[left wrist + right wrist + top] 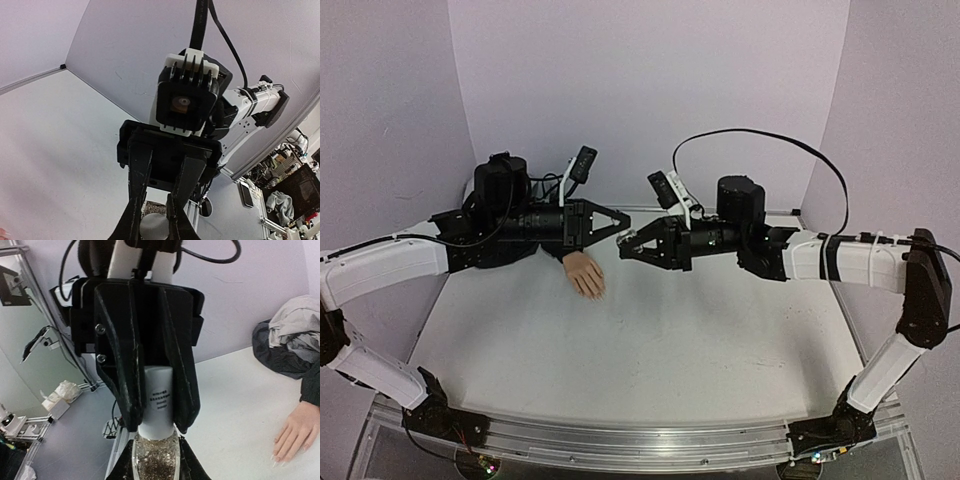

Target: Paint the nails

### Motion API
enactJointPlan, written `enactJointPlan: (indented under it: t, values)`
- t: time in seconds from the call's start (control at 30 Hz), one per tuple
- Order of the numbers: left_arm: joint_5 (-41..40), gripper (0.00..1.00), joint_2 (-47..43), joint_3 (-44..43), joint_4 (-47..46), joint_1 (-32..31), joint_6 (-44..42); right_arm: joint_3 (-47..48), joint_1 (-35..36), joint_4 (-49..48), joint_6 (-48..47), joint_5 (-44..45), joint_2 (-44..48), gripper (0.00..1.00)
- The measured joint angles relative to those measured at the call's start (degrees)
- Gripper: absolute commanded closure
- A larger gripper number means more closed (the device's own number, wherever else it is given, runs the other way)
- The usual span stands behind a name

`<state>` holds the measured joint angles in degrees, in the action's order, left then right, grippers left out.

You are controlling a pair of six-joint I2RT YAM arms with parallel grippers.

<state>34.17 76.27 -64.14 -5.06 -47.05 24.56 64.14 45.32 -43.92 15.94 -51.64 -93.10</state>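
Observation:
A small clear bottle of gold glitter polish (156, 460) hangs in the air between my two grippers. My right gripper (156, 450) is shut on its glass body. My left gripper (154, 210) is shut on its white cap (159, 400), which shows end-on as a grey disc (154, 227) in the left wrist view. From above, the left gripper (616, 228) and right gripper (628, 240) meet tip to tip over the table's back middle. The pale mannequin hand (586, 273) lies palm down just below and left of them. Its nails (277, 457) point at the table's front.
A dark jacket sleeve and bundled grey cloth (292, 342) lie behind the hand. A black cable (760, 140) loops above the right arm. White walls close in the table at the back and sides, and a metal rail (620, 440) runs along the near edge.

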Motion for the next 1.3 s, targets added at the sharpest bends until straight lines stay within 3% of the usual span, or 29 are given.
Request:
enactJointPlan:
  t: [0.1,0.27,0.33,0.4,0.47,0.53,0.63,0.7,0.8,0.93,1.07,1.3]
  values:
    - [-3.43,1.00,0.09,0.42,0.04,0.44,-0.04,-0.04,1.38,1.64,-2.38,9.46,0.48,1.00]
    - [-11.45,1.00,1.16,0.59,0.57,1.73,0.79,0.02,12.79,4.33,-11.47,55.19,0.70,1.00]
    - [-13.66,1.00,1.95,0.48,1.38,1.57,0.85,1.18,16.31,4.04,-15.21,68.98,-1.57,1.00]
    - [-15.72,1.00,2.97,0.33,2.14,1.55,0.98,2.45,17.62,4.02,-17.88,75.89,-4.02,1.00]
    - [-17.18,0.89,3.56,0.28,3.21,1.51,0.98,2.67,17.73,3.80,-19.34,76.83,-5.20,1.00]
    - [-17.90,0.71,3.61,0.13,4.04,1.36,0.98,2.67,17.29,4.00,-19.78,74.64,-5.27,1.00]
    - [-17.57,0.40,3.19,-0.35,5.90,1.36,0.66,2.67,13.62,3.72,-19.52,62.90,-4.94,1.00]
    - [-16.41,0.28,2.91,-0.35,6.51,1.01,0.07,2.51,10.10,3.89,-18.27,53.94,-4.81,1.00]
    - [-11.69,0.19,1.92,-0.31,7.13,0.55,-0.42,1.64,5.46,3.78,-14.69,42.56,-4.46,1.00]
    - [-4.09,0.16,0.07,0.85,3.50,-0.22,-0.24,0.17,-1.09,1.86,-7.76,21.62,-3.93,1.00]
    - [1.22,0.23,-0.63,1.84,-0.42,-0.28,0.87,-0.81,-3.13,-3.10,-0.96,4.37,-3.91,1.00]
    - [3.76,0.22,-0.66,2.12,-3.37,-1.03,1.77,-4.26,-2.80,-7.15,5.29,-4.72,-2.21,1.00]
